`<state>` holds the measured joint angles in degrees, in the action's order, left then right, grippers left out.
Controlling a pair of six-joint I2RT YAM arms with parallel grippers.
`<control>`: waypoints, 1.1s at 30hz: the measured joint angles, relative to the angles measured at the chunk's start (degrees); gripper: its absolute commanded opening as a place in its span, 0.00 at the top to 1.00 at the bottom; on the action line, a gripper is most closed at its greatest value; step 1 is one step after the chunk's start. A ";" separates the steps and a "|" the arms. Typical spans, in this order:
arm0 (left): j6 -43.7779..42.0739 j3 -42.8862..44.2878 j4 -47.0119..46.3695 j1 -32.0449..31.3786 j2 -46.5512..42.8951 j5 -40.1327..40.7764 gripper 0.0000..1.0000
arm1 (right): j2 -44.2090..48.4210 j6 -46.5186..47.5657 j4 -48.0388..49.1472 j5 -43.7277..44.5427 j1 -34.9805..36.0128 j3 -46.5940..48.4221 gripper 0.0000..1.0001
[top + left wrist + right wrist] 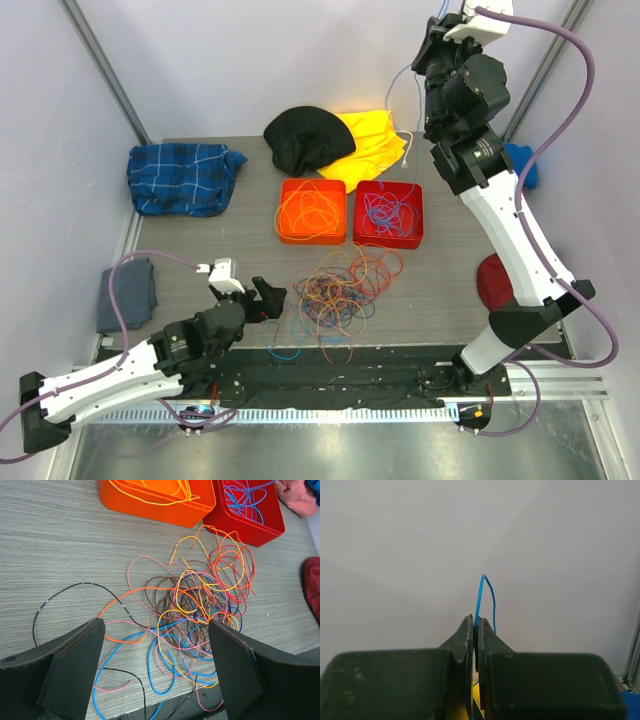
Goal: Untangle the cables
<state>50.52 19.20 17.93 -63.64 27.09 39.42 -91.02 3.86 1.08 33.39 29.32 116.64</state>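
Observation:
A tangle of coloured cables lies on the table in front of the bins; it also shows in the left wrist view. My left gripper is open and empty, low at the tangle's left edge, its jaws wide apart over loose blue, pink and black strands. My right gripper is raised high at the back and shut on a thin blue cable, which hangs down towards the yellow cloth. The orange bin holds orange cables. The red bin holds blue ones.
A black cloth and a yellow cloth lie behind the bins. A blue plaid cloth is at the back left, a grey cloth at the left edge. A red object and a blue one sit at the right.

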 measured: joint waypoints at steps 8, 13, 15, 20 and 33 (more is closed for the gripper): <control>0.02 -0.07 0.00 0.00 0.00 -0.02 0.11 | 0.63 -2.40 1.42 -0.52 -2.32 -6.93 0.99; 0.04 -0.07 0.00 0.00 0.00 -0.02 0.11 | 0.90 -5.33 1.44 -0.74 -3.61 -15.85 0.99; 0.02 -0.07 0.00 0.00 0.04 -0.02 0.11 | 0.98 -6.23 1.44 -0.85 -4.00 -18.86 0.99; 0.04 -0.07 0.00 0.00 0.79 -0.02 0.11 | 1.64 -8.24 1.95 -1.38 -4.90 -24.52 0.99; 0.04 -0.28 -0.20 0.00 2.12 -0.09 0.11 | 7.58 -14.62 5.07 -2.49 -5.57 -43.39 0.99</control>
<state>50.57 18.92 17.74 -63.64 29.21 39.33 -83.44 -10.76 6.15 30.89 23.75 73.25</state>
